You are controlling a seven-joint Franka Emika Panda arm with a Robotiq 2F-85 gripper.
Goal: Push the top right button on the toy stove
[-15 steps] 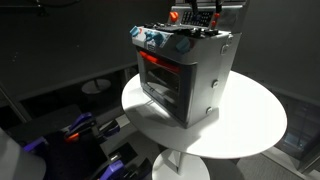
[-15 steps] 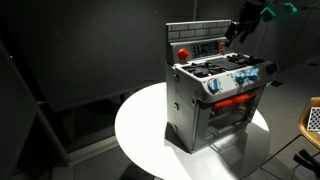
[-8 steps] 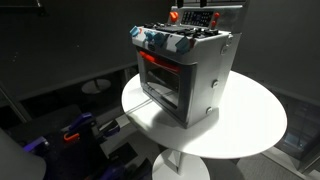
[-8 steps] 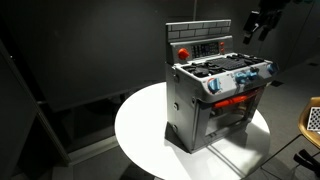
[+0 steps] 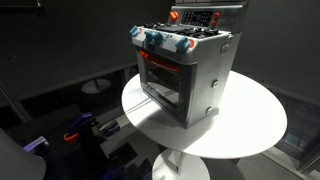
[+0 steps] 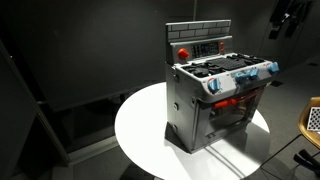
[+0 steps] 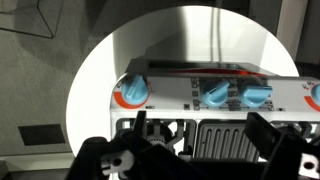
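Observation:
The toy stove [image 5: 195,80] is a boxy silver-grey oven with a dark door window under a red handle, standing on a round white table [image 5: 250,120]. It also shows in an exterior view [image 6: 215,100]. Its raised grey back control panel [image 6: 200,47] holds a red button at the left and small buttons at the right. My gripper [image 6: 290,18] hangs in the air up and to the right of the panel, clear of the stove. In the wrist view the gripper [image 7: 200,140] is open and empty, looking down on the stove's top and blue-and-red knobs [image 7: 215,95].
The stove fills the table's middle; bare white tabletop [image 6: 140,125] lies around it. Blue and red objects [image 5: 75,130] lie on the dark floor beside the table. A pale mesh object [image 6: 312,118] stands at the frame's right edge.
My gripper has drawn back from the stove's back panel, moving up and to the right. It has left one exterior view entirely.

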